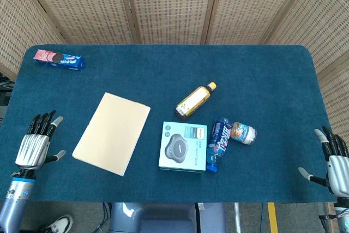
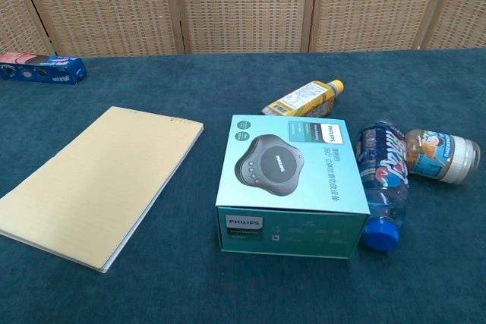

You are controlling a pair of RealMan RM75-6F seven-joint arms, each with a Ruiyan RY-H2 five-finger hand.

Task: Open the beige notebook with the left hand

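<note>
Head view: the beige notebook (image 1: 112, 133) is seen closed and flat on the surface (image 1: 262, 80), long axis slanting near-left to far-right, just right of the empty, spread left hand (image 1: 34, 147), which is far nearer to the notebook than the right hand (image 1: 334, 159) is.

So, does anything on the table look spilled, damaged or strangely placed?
Nothing looks spilled or damaged. The beige notebook lies closed and flat, set at a slant. Three containers lie on their sides: the yellow-capped bottle, the blue-capped bottle and the small jar beside it. Both hands are apart from everything.
</note>
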